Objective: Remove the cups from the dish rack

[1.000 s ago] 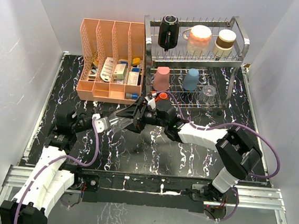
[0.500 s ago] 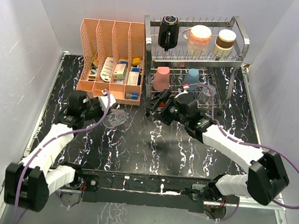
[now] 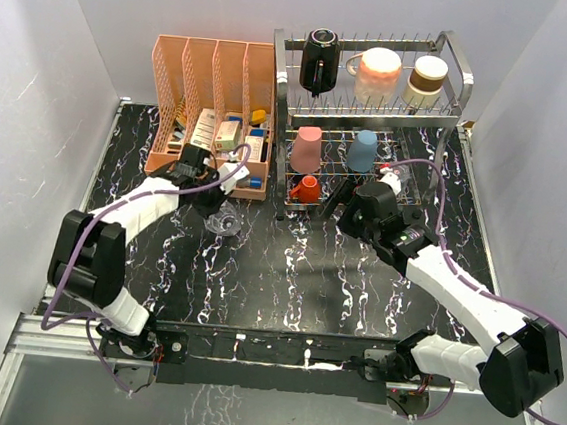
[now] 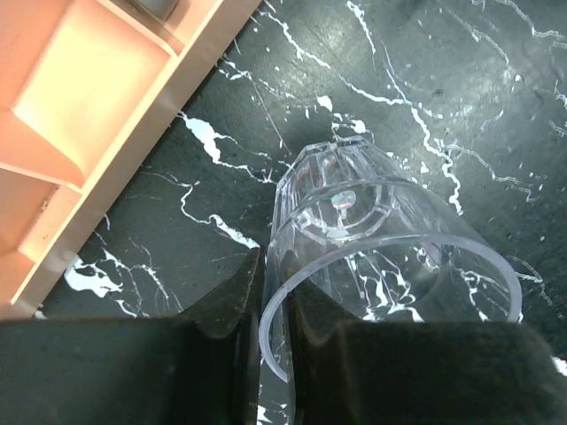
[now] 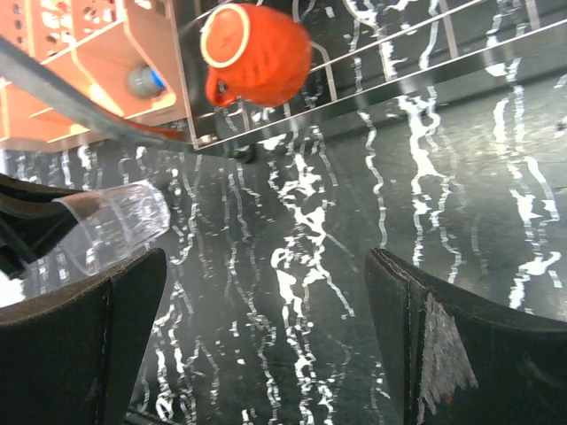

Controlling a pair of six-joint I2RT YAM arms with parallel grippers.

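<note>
My left gripper point(image 4: 275, 297) is shut on the rim wall of a clear glass point(image 4: 372, 230), one finger inside and one outside. The glass is tilted, low over the table just in front of the organizer; the top view shows the gripper point(image 3: 226, 198) and the glass point(image 3: 225, 219). My right gripper point(image 5: 266, 310) is wide open and empty, low in front of the dish rack point(image 3: 458, 69). A small orange-red cup point(image 5: 257, 53) sits on the lower tier, with a pink tumbler point(image 3: 307, 148) and a blue tumbler point(image 3: 362, 151). The upper tier holds a black mug point(image 3: 319, 60), a peach mug point(image 3: 379, 73) and a brown and cream container point(image 3: 427, 81).
A peach-orange organizer point(image 3: 201, 74) with small boxes and bottles stands at the back left, its front edge close to the held glass point(image 4: 106, 159). The right arm's cable loops over the rack's lower tier. Grey walls close in the table on the left, the back and the right.
The right gripper let go of the clear glass and drew back right toward the rack, opening wide. The left gripper carried the glass down beside the organizer.
</note>
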